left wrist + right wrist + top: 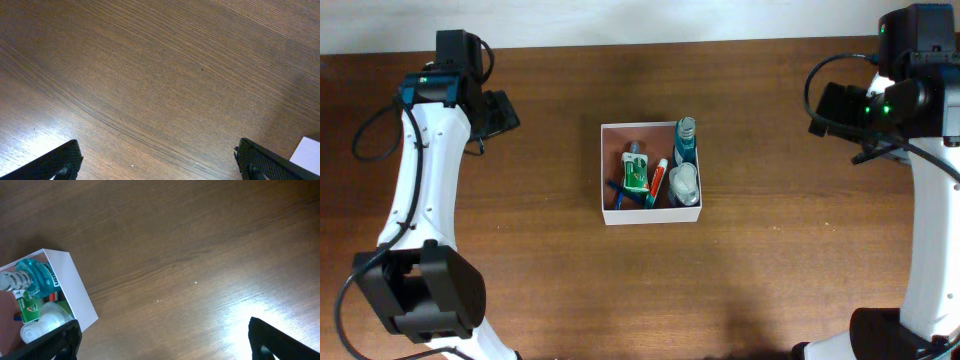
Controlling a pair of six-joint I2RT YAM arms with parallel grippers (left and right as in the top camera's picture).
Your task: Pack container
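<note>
The container (605,172), a square white-walled box with a pinkish inside, sits mid-table. It holds a blue bottle (686,141), a green tube (636,172), a red-and-white tube (659,180), a clear item (686,186) and a blue item (622,192). The container's corner also shows in the right wrist view (72,287) and in the left wrist view (308,152). My left gripper (159,162) is open and empty over bare wood far to the container's left. My right gripper (165,340) is open and empty, well right of the container.
The brown wooden table (770,260) fills the views. The left arm (425,180) runs down the left side and the right arm (930,200) down the right side. A pale wall strip lies beyond the table's far edge.
</note>
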